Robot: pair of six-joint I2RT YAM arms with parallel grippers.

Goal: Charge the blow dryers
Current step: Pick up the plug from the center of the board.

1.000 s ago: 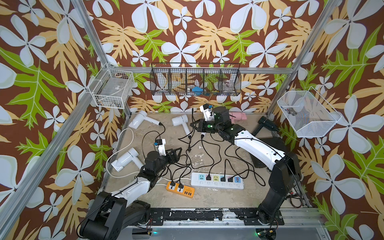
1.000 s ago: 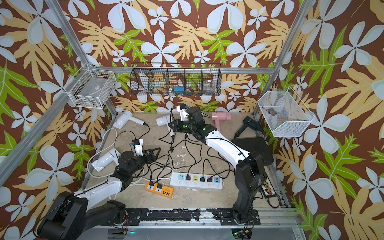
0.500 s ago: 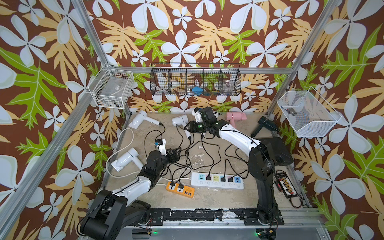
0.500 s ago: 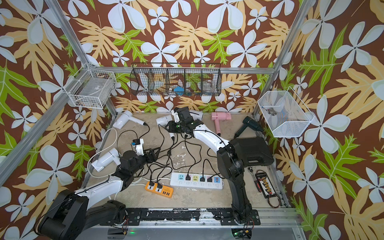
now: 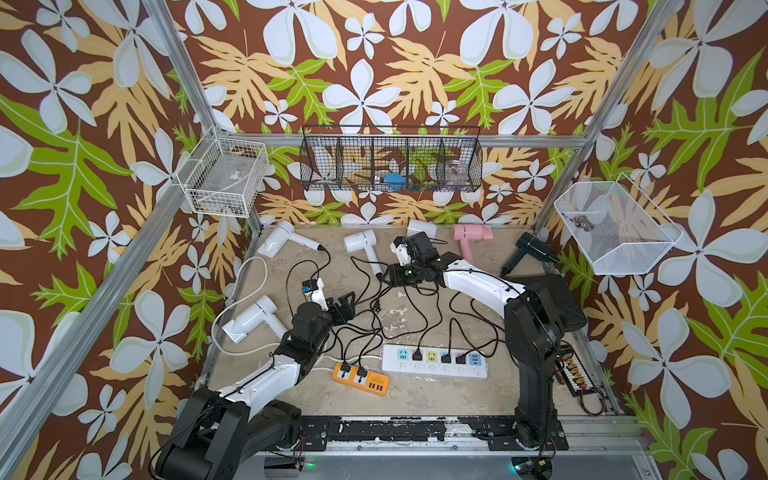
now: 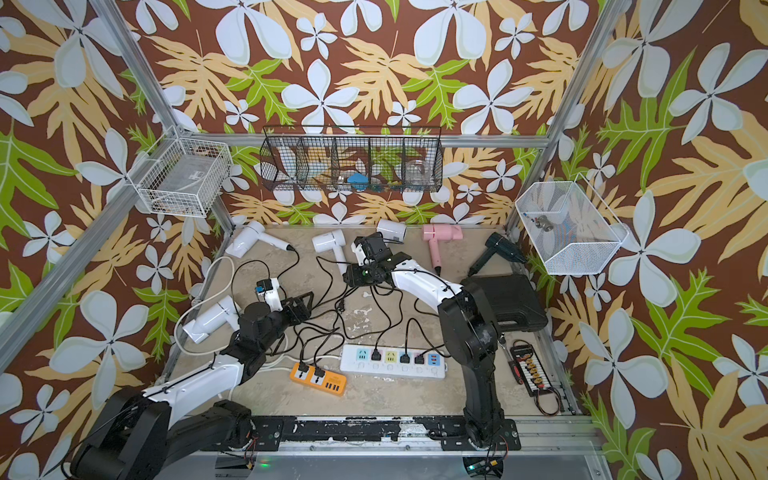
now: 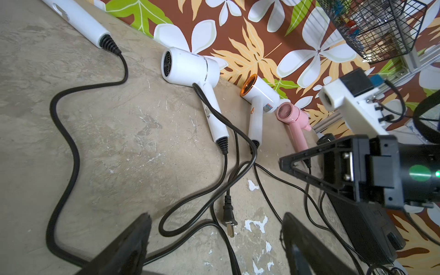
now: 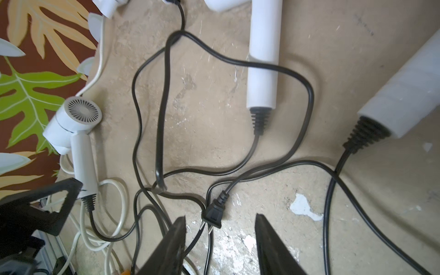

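Several blow dryers lie along the table's back and left: white ones (image 5: 276,241) (image 5: 361,243) (image 5: 253,320), a pink one (image 5: 471,235) and a black one (image 5: 534,247). Their black cords tangle mid-table. One loose plug (image 5: 377,306) lies flat on the table, also seen as the plug (image 7: 228,215) in the left wrist view and the plug (image 8: 214,213) in the right wrist view. My left gripper (image 7: 214,217) (image 5: 349,305) is open, low, pointing at that plug from the left. From the back, my right gripper (image 8: 220,217) (image 5: 388,277) hovers part open above and behind the plug, holding nothing.
A white power strip (image 5: 434,359) with several plugs in it and an orange power strip (image 5: 361,376) with two plugs lie near the front edge. A black case (image 6: 515,299) sits at right behind the right arm. Wire baskets (image 5: 390,164) hang on the walls.
The right gripper has gone from shut to part open, and its arm has folded in, moving the gripper down and toward the front. The left gripper has widened slightly and drawn back a little to the left.
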